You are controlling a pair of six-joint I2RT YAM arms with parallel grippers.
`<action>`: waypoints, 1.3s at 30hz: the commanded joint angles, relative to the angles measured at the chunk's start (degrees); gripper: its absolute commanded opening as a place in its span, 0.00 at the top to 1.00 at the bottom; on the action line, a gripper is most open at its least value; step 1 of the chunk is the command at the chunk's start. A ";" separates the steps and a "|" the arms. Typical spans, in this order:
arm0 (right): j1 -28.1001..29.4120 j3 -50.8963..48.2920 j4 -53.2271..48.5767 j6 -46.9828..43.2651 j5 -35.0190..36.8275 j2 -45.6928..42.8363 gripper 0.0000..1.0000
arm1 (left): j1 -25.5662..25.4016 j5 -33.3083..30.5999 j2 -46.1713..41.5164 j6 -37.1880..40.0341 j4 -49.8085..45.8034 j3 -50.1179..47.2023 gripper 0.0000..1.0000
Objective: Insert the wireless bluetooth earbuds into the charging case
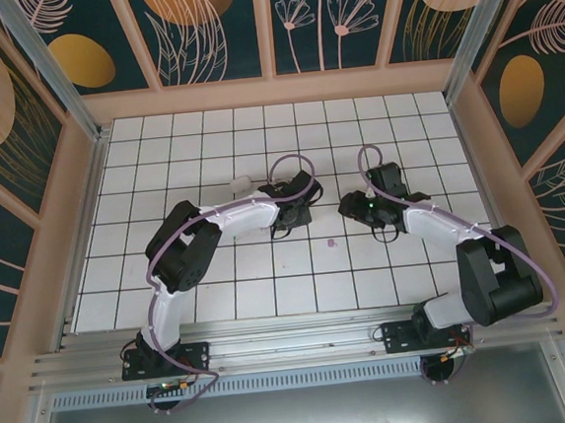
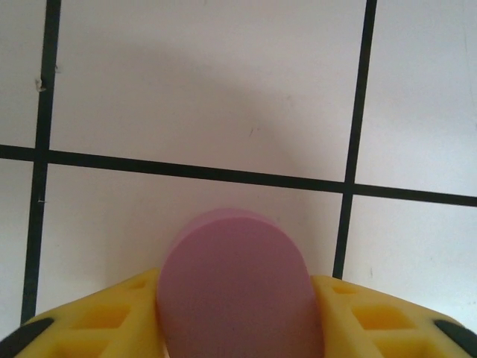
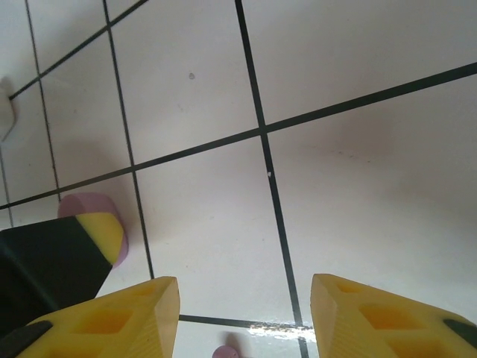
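Note:
A pale purple charging case, lid shut, sits between the yellow fingers of my left gripper, which press on both of its sides just above the tiles. In the top view this gripper is at the table's middle. My right gripper is a little to its right. Its jaws stand open over bare tile with nothing between them. A tiny pale purple earbud lies loose on a tile between the two arms. It also peeks in at the lower edge of the right wrist view. The purple case shows at the left there.
A white case lies on the tiles behind the left arm's forearm, and its edge shows far left in the right wrist view. Pink wooden walls enclose the white tiled table.

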 commanded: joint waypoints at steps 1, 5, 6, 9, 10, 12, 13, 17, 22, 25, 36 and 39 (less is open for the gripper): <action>-1.66 -0.68 -0.49 -0.78 -3.24 -2.67 0.50 | -0.39 -2.25 -0.27 5.55 -1.40 -0.48 0.61; -4.85 -0.52 -0.69 -0.77 -8.59 -6.70 0.50 | -0.40 -1.42 -6.96 16.19 4.77 -4.65 0.69; -5.43 -0.09 -1.04 -1.04 -9.93 -7.91 0.50 | -0.40 -0.67 -8.93 19.30 6.74 -5.74 0.75; -6.63 2.82 -3.57 -2.75 -15.05 -11.53 0.48 | -0.40 0.45 -16.47 28.34 13.20 -10.33 0.88; -6.74 4.07 -4.72 -3.35 -16.91 -12.54 0.47 | -0.40 1.10 -19.12 31.31 15.08 -11.82 0.88; -6.75 6.31 -6.68 -4.49 -20.42 -13.89 0.45 | -0.41 3.33 -24.21 36.75 17.44 -13.84 0.86; -6.75 7.55 -7.68 -4.94 -22.78 -14.52 0.44 | -0.40 5.20 -26.56 40.20 18.11 -14.70 0.85; -6.11 11.55 -9.25 -5.67 -31.60 -15.91 0.41 | -0.40 13.32 -34.72 52.12 20.54 -18.81 0.84; -0.52 16.98 -13.01 -8.72 -32.65 -15.94 0.36 | -0.37 22.20 -39.30 63.74 15.59 -18.93 0.87; 4.03 18.88 -13.38 -9.08 -32.27 -14.72 0.35 | -0.37 26.32 -40.75 68.01 12.29 -18.41 0.87; 10.80 20.38 -14.19 -8.48 -31.48 -10.69 0.40 | -0.38 31.73 -47.28 72.92 13.84 -21.03 0.89; 11.59 20.44 -13.80 -7.96 -32.35 -10.37 0.46 | -0.32 32.03 -48.20 73.31 14.19 -21.58 0.89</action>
